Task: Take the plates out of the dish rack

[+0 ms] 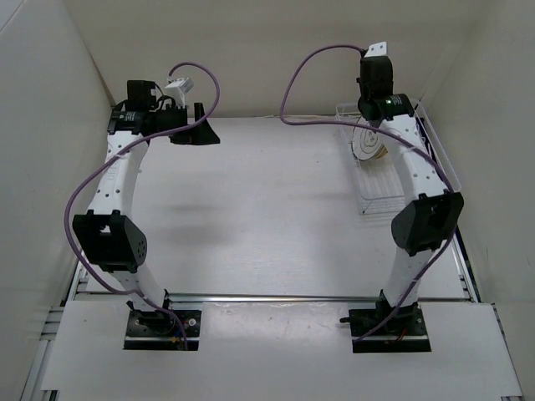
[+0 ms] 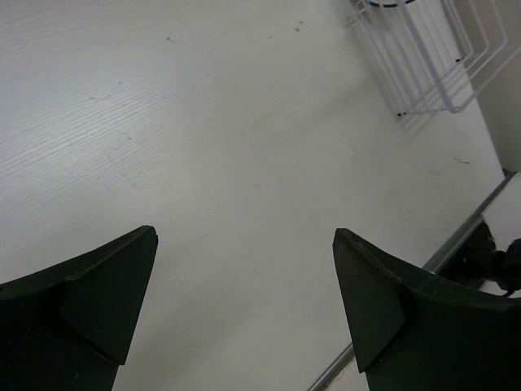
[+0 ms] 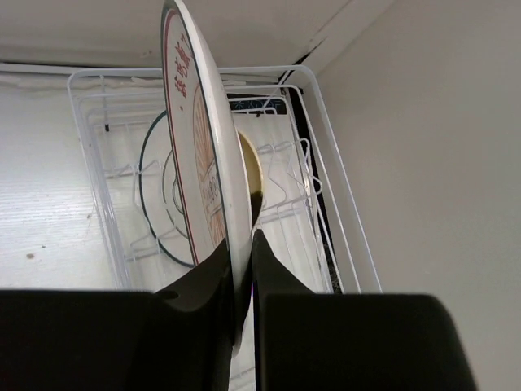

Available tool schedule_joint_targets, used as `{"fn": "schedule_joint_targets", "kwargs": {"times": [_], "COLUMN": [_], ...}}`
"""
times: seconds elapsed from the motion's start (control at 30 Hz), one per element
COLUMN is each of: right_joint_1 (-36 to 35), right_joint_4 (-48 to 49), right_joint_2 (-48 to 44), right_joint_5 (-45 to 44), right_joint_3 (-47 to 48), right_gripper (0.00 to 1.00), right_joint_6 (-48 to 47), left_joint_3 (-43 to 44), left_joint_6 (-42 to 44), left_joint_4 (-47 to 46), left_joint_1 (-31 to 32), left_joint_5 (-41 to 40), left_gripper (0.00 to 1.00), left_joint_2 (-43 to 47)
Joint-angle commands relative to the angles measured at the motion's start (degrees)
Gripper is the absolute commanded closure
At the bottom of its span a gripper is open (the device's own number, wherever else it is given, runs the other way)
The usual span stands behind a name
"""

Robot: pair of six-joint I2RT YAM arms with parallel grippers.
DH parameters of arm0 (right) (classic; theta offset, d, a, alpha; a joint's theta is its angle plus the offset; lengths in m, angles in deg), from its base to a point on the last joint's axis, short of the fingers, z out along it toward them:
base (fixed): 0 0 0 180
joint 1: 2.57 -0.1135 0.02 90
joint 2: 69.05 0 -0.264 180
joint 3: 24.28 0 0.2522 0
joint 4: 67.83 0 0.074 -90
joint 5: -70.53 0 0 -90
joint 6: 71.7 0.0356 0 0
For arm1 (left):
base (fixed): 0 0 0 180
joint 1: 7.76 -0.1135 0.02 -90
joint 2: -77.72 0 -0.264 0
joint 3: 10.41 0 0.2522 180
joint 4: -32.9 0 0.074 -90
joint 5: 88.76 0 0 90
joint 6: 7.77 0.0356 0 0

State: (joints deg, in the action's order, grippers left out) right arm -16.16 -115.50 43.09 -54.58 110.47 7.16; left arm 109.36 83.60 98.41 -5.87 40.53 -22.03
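The right tool is pinching the lower edge of an orange-patterned plate, holding it upright over the floor of the dish rack at the far right of the tabletop. A dark-rimmed plate is standing in the rack just behind it. The left tool is hovering spread over the tabletop, well apart from the rack.

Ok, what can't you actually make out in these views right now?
Right wrist: plate in right gripper is edge-on, far face hidden; tan thing behind it mostly covered.
Top: right arm hides part of the dish rack.
Left wrist: rack cut by top edge.
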Motion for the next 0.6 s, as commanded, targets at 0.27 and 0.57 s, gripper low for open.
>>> {"fn": "schedule_joint_targets", "kwargs": {"times": [0.27,0.57], "right_joint_1": [-0.7,0.5], "right_joint_4": [-13.7,-14.3], "right_joint_2": [-24.9,-26.7], "right_joint_5": [43.8,84.2], "right_joint_3": [-17.3,-32.2], "right_gripper": [1.0,1.0], "right_joint_6": [13.5,17.4], "left_joint_3": [-7.3,-7.4], "left_joint_6": [-11.7,-11.8], "left_joint_4": [-6.1,-6.7], "left_joint_1": [0.0,8.3], "left_joint_5": [16.2,16.8], "left_gripper": [0.0,0.0], "left_joint_2": [4.0,1.6]}}
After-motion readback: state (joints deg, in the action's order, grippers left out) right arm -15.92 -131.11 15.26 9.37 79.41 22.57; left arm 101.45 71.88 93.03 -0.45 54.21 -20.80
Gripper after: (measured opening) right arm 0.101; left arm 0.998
